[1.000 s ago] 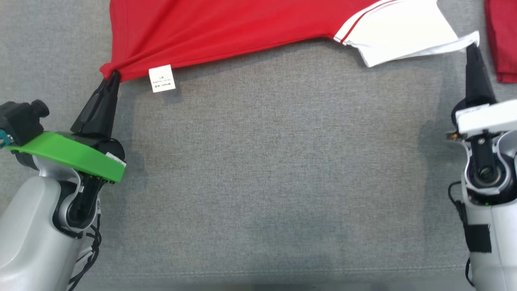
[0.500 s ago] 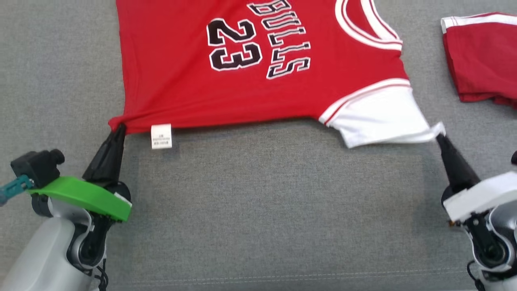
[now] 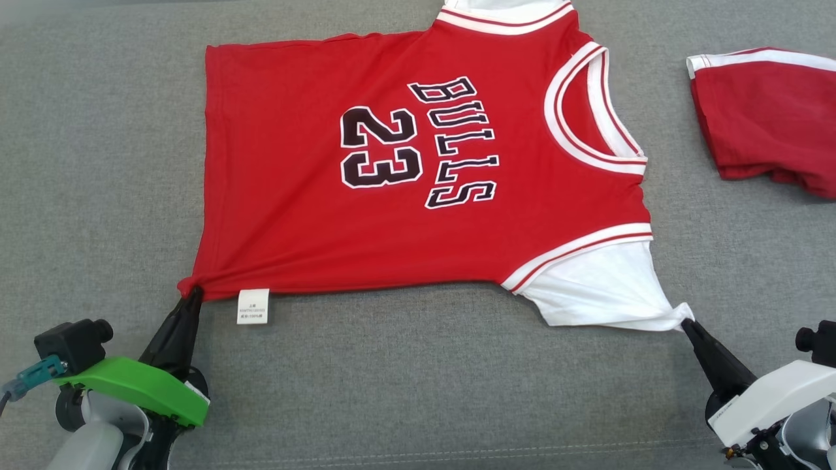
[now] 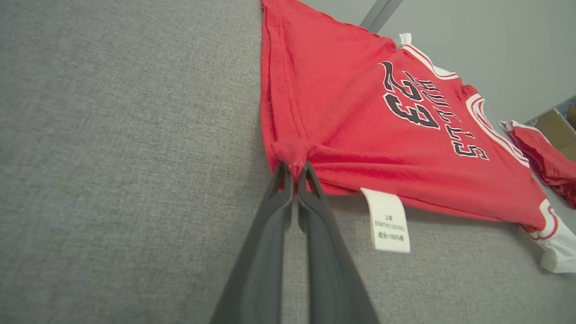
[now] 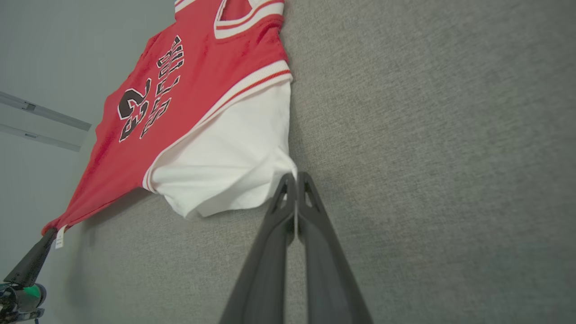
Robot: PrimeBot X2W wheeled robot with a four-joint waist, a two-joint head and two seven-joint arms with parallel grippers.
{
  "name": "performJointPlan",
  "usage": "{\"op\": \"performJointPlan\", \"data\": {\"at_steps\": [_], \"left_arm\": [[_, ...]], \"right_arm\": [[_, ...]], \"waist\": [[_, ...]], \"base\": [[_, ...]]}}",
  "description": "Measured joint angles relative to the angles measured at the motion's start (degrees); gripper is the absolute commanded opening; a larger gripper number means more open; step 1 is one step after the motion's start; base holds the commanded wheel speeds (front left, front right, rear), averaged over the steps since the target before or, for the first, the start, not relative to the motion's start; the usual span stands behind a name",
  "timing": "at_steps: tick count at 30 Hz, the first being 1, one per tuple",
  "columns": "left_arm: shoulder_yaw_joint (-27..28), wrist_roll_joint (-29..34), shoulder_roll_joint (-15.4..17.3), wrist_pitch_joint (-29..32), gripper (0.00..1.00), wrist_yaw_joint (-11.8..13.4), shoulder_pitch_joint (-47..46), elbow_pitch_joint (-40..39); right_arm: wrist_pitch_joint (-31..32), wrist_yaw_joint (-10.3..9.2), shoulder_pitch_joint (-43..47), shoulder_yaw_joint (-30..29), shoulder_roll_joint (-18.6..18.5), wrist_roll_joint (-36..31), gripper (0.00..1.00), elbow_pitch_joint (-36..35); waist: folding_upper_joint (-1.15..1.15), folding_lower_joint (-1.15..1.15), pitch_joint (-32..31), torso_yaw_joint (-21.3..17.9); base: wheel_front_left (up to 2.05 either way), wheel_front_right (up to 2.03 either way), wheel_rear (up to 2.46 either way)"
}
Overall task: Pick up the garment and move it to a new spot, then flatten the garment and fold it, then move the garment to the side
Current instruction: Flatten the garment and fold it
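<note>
The garment (image 3: 405, 176) is a red jersey with white sleeves and black "BULLS 23" lettering, spread face up on the grey cloth surface (image 3: 418, 391). My left gripper (image 3: 193, 294) is shut on the jersey's near hem corner, bunching the red cloth (image 4: 290, 155). My right gripper (image 3: 686, 324) is shut on the tip of the white sleeve (image 5: 234, 162). The near edge stretches between the two grips, and a white care tag (image 3: 253, 306) hangs off it. The left gripper (image 5: 51, 234) also shows in the right wrist view, at the far corner.
A second red garment (image 3: 764, 117) with a white band lies at the right edge of the surface. A cardboard box (image 4: 558, 126) stands beyond it in the left wrist view. A stitched seam (image 3: 418, 447) runs along the surface's near edge.
Both grippers have drawn the jersey toward me and kept their grips. The head view has shifted too, so the whole jersey front and the second garment now show.
</note>
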Motion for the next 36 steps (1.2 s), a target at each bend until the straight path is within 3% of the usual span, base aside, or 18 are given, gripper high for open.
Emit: {"op": "performJointPlan", "data": {"at_steps": [14, 18, 19, 20, 21, 22, 23, 24, 36], "left_arm": [[0.7, -1.0, -2.3, -0.7, 0.0, -0.2, -0.2, 3.9], [0.7, -0.9, -2.1, -0.7, 0.41, -0.5, -0.3, 4.8], [0.6, -0.9, -2.1, -0.7, 0.47, -0.5, -0.5, 5.2], [0.5, -0.7, -2.0, -0.7, 0.78, -0.5, -0.6, 5.6], [0.5, -0.2, -2.0, -0.7, 0.91, -0.5, -0.7, 5.9], [0.4, 0.2, -1.9, -0.7, 1.0, -0.5, -0.8, 6.1], [0.4, 0.3, -1.9, -0.7, 1.0, -0.5, -0.8, 6.4], [0.3, 0.4, -1.9, -0.7, 1.0, -0.5, -0.8, 6.9], [1.2, 0.6, -1.6, -1.0, 1.0, -0.5, -0.6, 9.9]], "right_arm": [[4.2, 1.71, 1.6, 5.0, -2.8, -3.0, 0.0, -1.0], [4.4, 1.69, 1.5, 5.9, -4.7, -6.2, 0.0, 0.5], [4.8, 1.68, 1.5, 6.4, -5.1, -7.4, 0.0, 0.9], [4.8, 1.67, 1.3, 6.6, -5.4, -8.5, 0.09, 1.3], [4.7, 1.66, 1.1, 6.7, -5.6, -9.2, 0.19, 1.7], [4.7, 1.66, 0.7, 7.0, -5.8, -10.0, 0.43, 2.1], [4.7, 1.66, 0.3, 7.6, -6.1, -11.1, 0.88, 2.5], [4.7, 1.65, 0.0, 8.0, -6.1, -12.0, 1.0, 2.8], [1.6, 0.2, -0.9, 8.8, -6.7, -17.6, 1.0, 5.3]], "waist": [[0.0, 0.0, -0.3, 1.0], [0.0, 0.0, -0.2, 0.6], [0.0, 0.0, -0.2, 0.5], [0.0, 0.0, -0.2, 0.3], [0.0, 0.0, -0.3, 0.2], [0.0, 0.0, -0.3, 0.1], [0.0, 0.0, -0.4, 0.0], [0.0, 0.0, -0.4, -0.1], [0.0, 0.0, -1.3, -0.4]], "base": [[0.0, 0.0, 0.0], [0.0, 0.0, 0.0], [0.0, 0.0, 0.0], [0.0, 0.0, 0.0], [0.0, 0.0, 0.0], [0.0, 0.0, 0.0], [0.0, 0.0, 0.0], [0.0, 0.0, 0.0], [0.0, 0.0, 0.0]]}}
